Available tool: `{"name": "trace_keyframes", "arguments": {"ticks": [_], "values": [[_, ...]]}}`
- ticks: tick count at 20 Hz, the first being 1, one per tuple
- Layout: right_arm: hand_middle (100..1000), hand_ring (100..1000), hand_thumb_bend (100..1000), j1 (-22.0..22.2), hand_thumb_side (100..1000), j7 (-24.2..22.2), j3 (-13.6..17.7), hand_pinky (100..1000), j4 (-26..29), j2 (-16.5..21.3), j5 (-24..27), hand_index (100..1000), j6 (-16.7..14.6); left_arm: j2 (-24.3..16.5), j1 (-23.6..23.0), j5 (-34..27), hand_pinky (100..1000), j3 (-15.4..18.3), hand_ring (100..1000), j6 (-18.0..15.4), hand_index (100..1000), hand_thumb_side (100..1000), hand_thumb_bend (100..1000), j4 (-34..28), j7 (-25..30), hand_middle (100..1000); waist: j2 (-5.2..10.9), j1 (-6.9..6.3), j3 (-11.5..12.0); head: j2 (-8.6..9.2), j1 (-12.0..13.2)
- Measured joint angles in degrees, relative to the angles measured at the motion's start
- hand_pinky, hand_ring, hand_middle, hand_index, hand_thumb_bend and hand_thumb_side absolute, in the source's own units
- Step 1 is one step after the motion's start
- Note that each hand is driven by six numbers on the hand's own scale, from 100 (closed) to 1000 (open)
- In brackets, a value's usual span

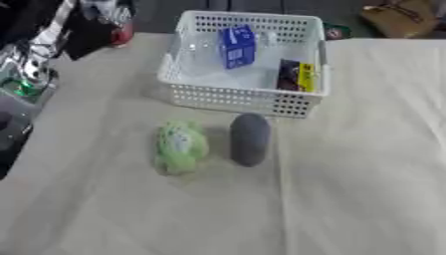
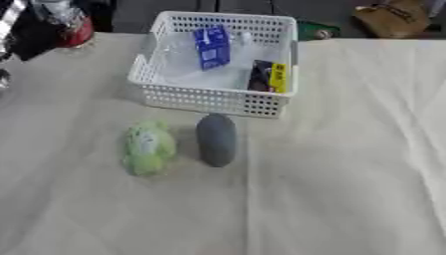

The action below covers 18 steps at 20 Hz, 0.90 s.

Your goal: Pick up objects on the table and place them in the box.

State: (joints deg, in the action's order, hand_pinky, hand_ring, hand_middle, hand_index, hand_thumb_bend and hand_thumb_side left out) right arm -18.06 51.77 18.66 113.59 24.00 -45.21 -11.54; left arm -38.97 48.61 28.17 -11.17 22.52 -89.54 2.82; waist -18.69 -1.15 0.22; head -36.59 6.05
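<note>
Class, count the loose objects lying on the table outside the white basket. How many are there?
2. The green object lies in front of the basket; the grey oval object lies just to its right. Neither touches the basket.

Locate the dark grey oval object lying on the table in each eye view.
Left eye view: dark grey oval object, just right of centre.
Right eye view: the same object, just left of centre.
Shared landmark: the white perforated plastic basket directly behind it; the green plush toy lies at its left.
</note>
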Motion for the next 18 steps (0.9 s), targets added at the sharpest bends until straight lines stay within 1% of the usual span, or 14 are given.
{"name": "trace_keyframes", "arguments": {"ticks": [5,9,13,18], "values": [[752,855,100,-0.1,1000,0.0,-0.4,904,0.0,0.1,0.4,836,-0.3,1.8,4.4,0.1,907,-0.5,849,-1.7,669,846,100,5.5,1.0,691,0.14,-0.65,-1.3,-0.37,0.6],[752,855,100,-0.2,1000,-0.1,-0.9,904,0.0,0.5,0.7,836,-0.6,4.3,9.0,0.1,910,-0.9,854,-3.8,671,853,100,11.3,1.7,694,0.26,-1.73,-2.7,-0.45,1.3],[752,855,100,-0.6,1000,-0.1,-1.2,904,0.0,0.5,1.0,836,-0.8,6.2,11.5,0.4,901,-1.0,850,-5.8,672,850,100,16.4,1.7,693,0.26,-1.97,-3.3,-0.44,2.0],[752,855,100,-1.5,1000,-0.1,-1.6,904,0.0,0.9,1.4,835,-1.3,9.4,14.9,2.7,902,-0.8,853,-7.6,670,857,100,23.1,0.5,694,-0.01,-2.54,-4.7,-0.11,3.1]]}}
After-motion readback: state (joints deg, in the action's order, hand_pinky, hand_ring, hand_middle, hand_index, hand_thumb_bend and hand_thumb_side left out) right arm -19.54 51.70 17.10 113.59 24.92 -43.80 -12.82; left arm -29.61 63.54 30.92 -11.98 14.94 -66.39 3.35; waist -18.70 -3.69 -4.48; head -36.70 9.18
